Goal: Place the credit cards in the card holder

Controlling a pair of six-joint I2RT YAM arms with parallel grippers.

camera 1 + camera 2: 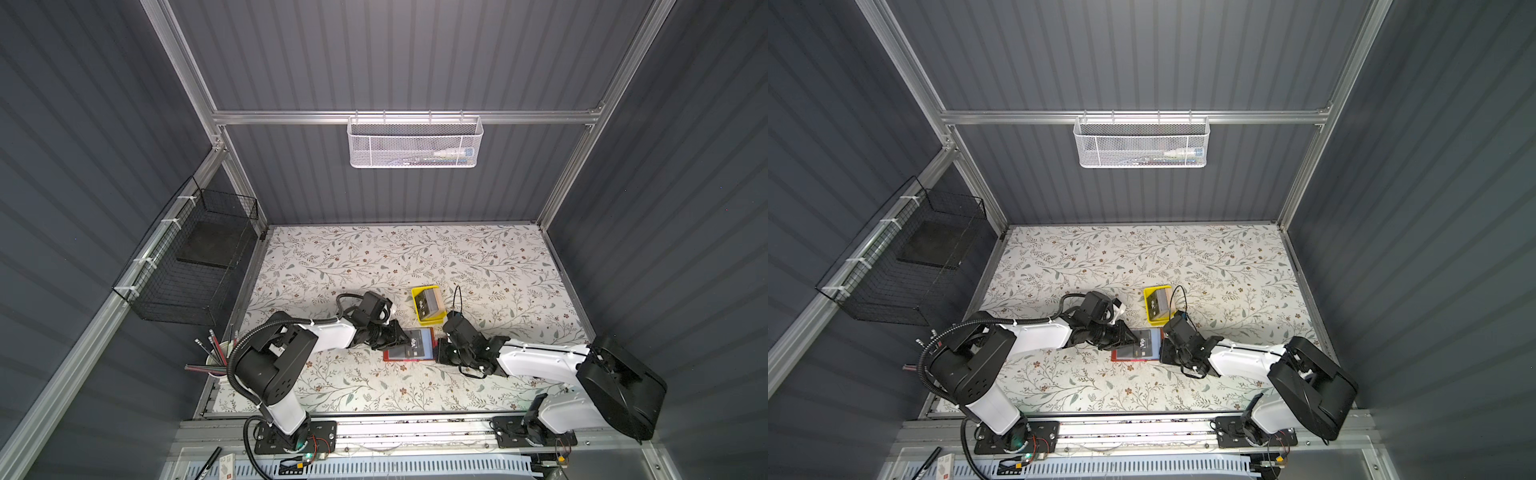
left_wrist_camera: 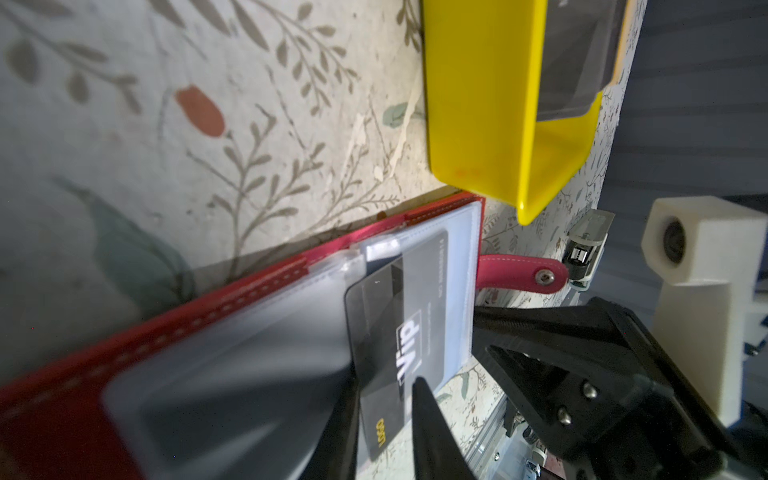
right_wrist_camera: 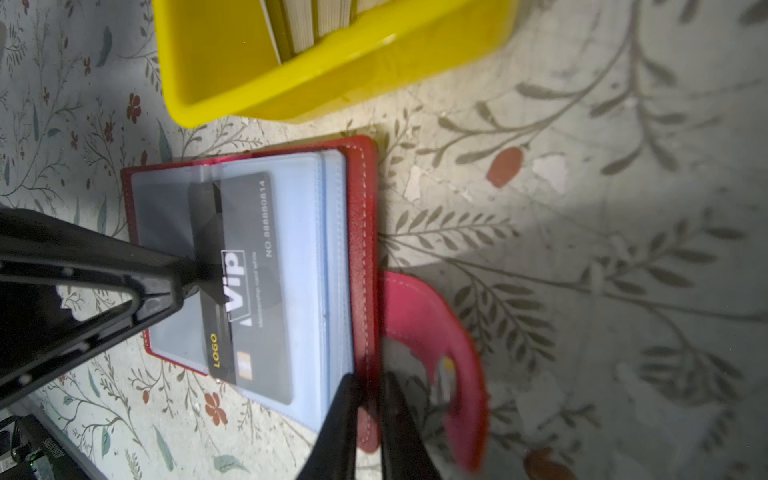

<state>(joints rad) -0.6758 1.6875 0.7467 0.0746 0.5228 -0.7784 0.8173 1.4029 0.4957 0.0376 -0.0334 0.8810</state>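
Observation:
The red card holder (image 1: 407,358) (image 1: 1133,359) lies open on the table, clear pockets up, its snap strap (image 2: 519,270) sticking out. A black "VIP" credit card (image 1: 414,343) (image 2: 399,316) (image 3: 249,282) sits partly inside a clear pocket. My left gripper (image 1: 401,338) (image 2: 386,384) is part open around the card's outer end. My right gripper (image 1: 439,347) (image 3: 370,380) is shut on the holder's red cover edge (image 3: 361,228). More credit cards (image 1: 430,305) (image 3: 316,20) stand on edge in the yellow tray (image 1: 428,321).
The yellow tray (image 2: 478,104) (image 3: 332,70) stands just behind the holder. A cup of pencils (image 1: 218,357) is at the left table edge. A black wire basket (image 1: 195,266) hangs on the left wall, a white mesh basket (image 1: 415,141) on the back rail.

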